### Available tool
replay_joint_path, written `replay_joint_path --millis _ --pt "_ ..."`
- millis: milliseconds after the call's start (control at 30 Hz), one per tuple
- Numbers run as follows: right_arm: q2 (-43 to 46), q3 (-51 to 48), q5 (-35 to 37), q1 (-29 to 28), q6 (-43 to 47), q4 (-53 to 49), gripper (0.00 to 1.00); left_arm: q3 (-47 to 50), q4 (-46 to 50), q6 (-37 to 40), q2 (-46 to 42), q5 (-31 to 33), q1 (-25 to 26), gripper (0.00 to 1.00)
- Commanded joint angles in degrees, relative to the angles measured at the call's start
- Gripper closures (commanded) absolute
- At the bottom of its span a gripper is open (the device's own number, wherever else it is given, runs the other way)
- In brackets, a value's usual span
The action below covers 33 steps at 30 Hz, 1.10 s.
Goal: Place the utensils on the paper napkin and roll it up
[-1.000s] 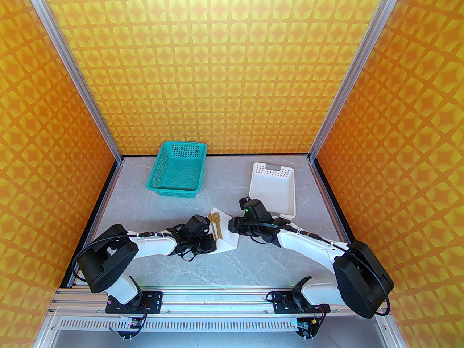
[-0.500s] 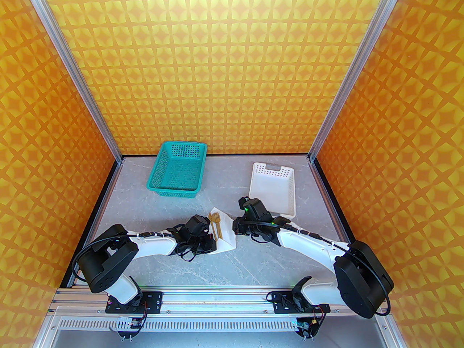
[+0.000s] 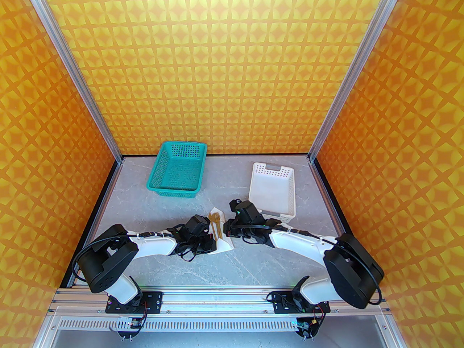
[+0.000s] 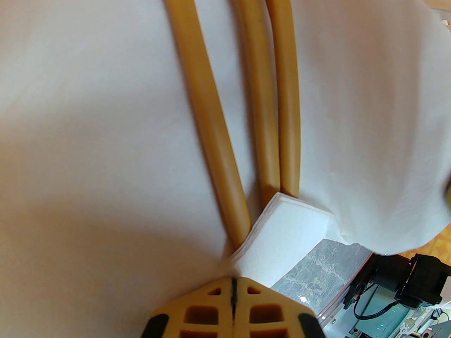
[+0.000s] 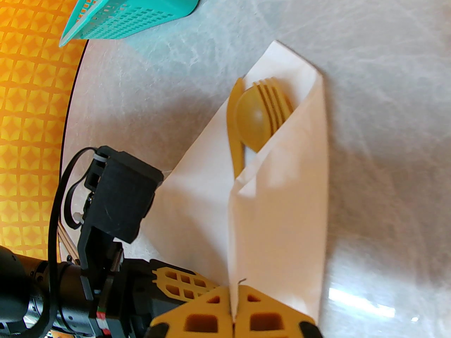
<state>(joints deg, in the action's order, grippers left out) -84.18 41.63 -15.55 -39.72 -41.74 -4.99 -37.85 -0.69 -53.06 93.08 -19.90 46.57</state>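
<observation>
The white paper napkin [image 3: 224,244] lies mid-table between both arms, its right side folded over the tan utensils [image 3: 216,224]. In the right wrist view a spoon bowl [image 5: 251,120], fork tines [image 5: 273,95] and a third tan piece [image 5: 235,132] poke out of the napkin [image 5: 282,202]. My right gripper [image 5: 233,310] is shut on the raised flap's edge. In the left wrist view three tan handles [image 4: 208,118] run across the napkin [image 4: 88,125]. There my left gripper [image 4: 233,294] is shut on the napkin's near folded corner [image 4: 285,231], just past the handle ends.
A teal perforated basket [image 3: 181,144] stands at the back left and a white perforated basket [image 3: 272,166] at the back right, just beyond the right wrist. Grey marble tabletop [image 3: 253,263] lies open in front of the napkin. Orange patterned walls close the cell on three sides.
My right gripper has shut on the napkin's right side and moved left, drawing that side over the utensils. The left arm has stayed put, still pinching the near corner.
</observation>
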Motion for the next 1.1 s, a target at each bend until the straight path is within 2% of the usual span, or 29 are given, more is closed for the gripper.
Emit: replay_joint_path --millis 0,867,1067 --pt "-1.7 -0.1 -1.2 -0.8 -2.7 4.3 0.95 -0.1 2.8 0.2 0.1 2.1 0.2 1.00" --pt "-11.7 -1.6 -2.6 -4.7 -9.7 16.9 0.95 1.2 1.3 -0.6 -0.7 2.1 0.1 0.99" --pt "-14.0 -2.1 -2.9 -4.9 -10.4 18.8 0.95 1.9 1.1 -0.9 -2.2 2.4 0.2 0.94"
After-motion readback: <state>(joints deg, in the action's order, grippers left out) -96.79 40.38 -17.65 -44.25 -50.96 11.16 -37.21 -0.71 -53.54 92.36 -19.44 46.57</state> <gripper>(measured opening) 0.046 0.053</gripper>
